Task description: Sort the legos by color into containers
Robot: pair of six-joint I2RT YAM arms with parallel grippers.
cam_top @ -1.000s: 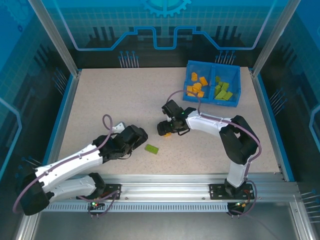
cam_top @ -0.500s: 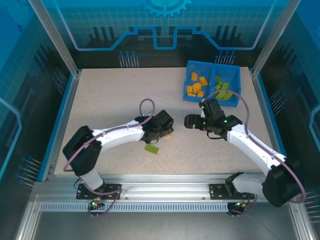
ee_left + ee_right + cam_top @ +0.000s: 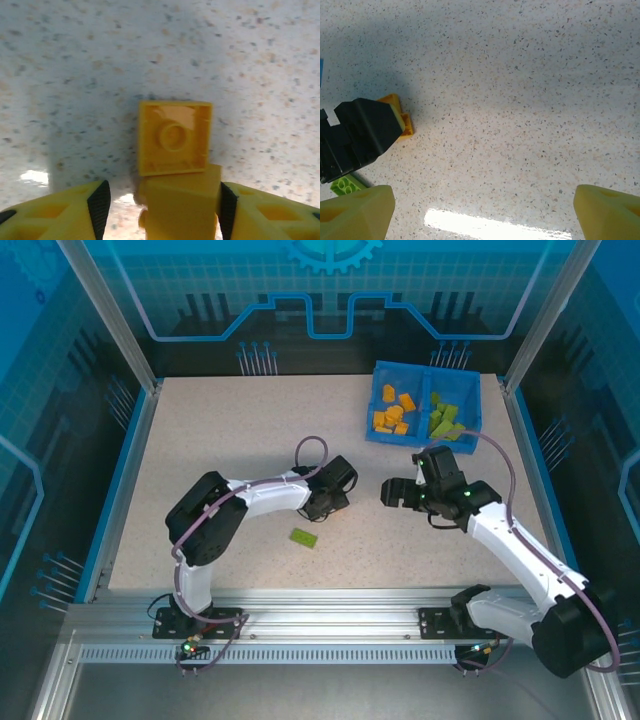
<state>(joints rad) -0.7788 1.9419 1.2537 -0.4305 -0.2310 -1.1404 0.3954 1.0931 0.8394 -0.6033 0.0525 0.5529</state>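
An orange lego [image 3: 180, 202] lies on the table between my left gripper's [image 3: 164, 204] pads, with a second square orange lego [image 3: 173, 137] just beyond it. The right pad looks against the brick; a gap remains at the left pad, so the gripper is open around it. From above, the left gripper [image 3: 330, 502] is at mid-table, and a green lego [image 3: 304, 537] lies just in front of it. My right gripper [image 3: 398, 492] hovers open and empty to the right. The right wrist view has the orange legos [image 3: 405, 125] beside the left gripper's black body [image 3: 362, 135].
The blue bin [image 3: 425, 435] stands at the back right, with orange bricks [image 3: 392, 412] in its left compartment and green bricks [image 3: 445, 420] in its right one. A green lego [image 3: 345, 184] shows at the lower left of the right wrist view.
My left gripper has reached right to the orange legos and narrowed its jaws around one. My right gripper has pulled away from them to the right and opened wider.
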